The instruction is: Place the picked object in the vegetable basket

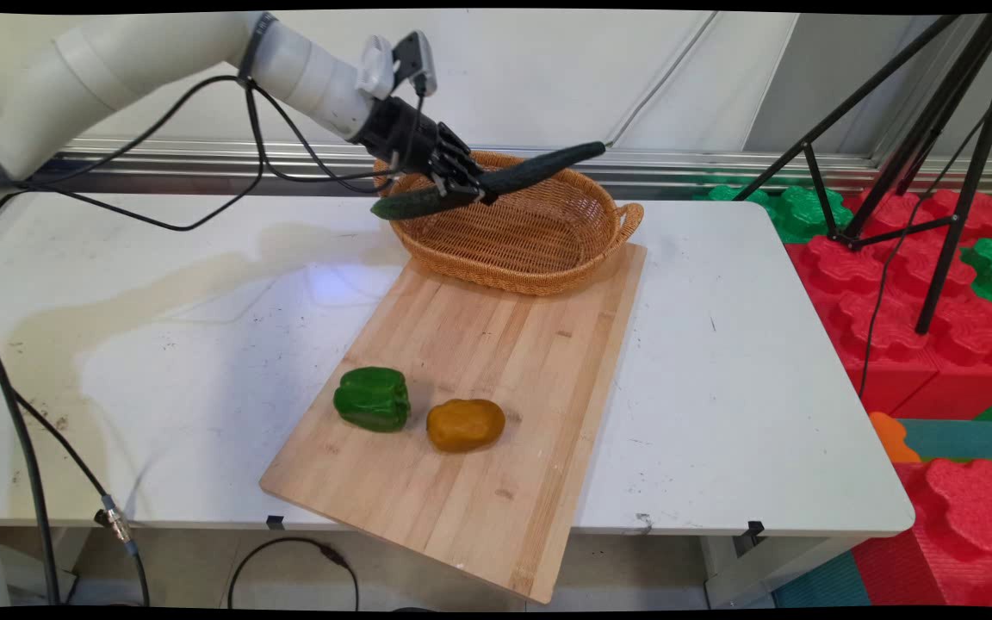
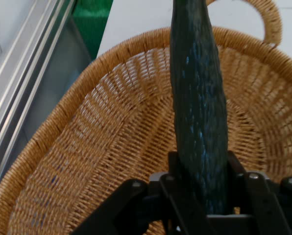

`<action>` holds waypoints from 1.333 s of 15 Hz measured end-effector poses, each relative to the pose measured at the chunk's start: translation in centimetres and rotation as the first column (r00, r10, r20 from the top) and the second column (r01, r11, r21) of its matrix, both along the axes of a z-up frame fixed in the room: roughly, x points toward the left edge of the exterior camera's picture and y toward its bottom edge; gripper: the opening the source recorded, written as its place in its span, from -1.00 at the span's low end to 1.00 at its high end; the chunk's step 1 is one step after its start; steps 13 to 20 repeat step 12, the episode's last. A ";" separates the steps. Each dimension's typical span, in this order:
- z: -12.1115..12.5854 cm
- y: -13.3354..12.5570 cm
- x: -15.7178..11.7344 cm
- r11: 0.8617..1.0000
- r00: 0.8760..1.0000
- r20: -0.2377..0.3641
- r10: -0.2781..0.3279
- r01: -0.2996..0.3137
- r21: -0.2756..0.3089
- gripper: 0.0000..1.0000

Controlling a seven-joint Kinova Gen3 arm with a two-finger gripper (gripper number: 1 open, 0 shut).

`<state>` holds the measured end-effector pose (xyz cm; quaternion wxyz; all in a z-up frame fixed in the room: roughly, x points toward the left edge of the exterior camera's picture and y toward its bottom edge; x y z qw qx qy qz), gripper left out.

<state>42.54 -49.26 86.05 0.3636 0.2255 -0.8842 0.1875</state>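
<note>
On the pale wooden cutting board (image 1: 496, 405) lying on the white table (image 1: 746, 370), a glossy green bell pepper (image 1: 373, 399) sits just left of a rounded yellow-brown potato (image 1: 464, 424), near each other but apart. Farther back, the black two-finger gripper (image 1: 472, 188) is clamped around a long dark green cucumber (image 1: 539, 170), held in the air over the oval woven wicker basket (image 1: 548, 250). In the hand view the cucumber (image 2: 199, 107) runs between the fingers (image 2: 239, 171) and out above the basket's (image 2: 102, 147) woven floor.
</note>
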 end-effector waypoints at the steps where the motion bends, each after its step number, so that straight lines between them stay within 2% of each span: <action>1: -0.5 -0.4 -0.2 1.000 1.000 0.009 0.000 0.000 0.002 -1.00; 7: -2.7 -2.2 -1.3 1.000 0.999 0.043 -0.001 0.001 0.019 -1.00; 8: -2.9 -2.5 -1.5 1.000 0.999 0.043 -0.001 0.000 0.019 1.00; 20: -2.8 -3.1 -1.6 1.000 0.999 0.043 -0.012 0.011 0.008 1.00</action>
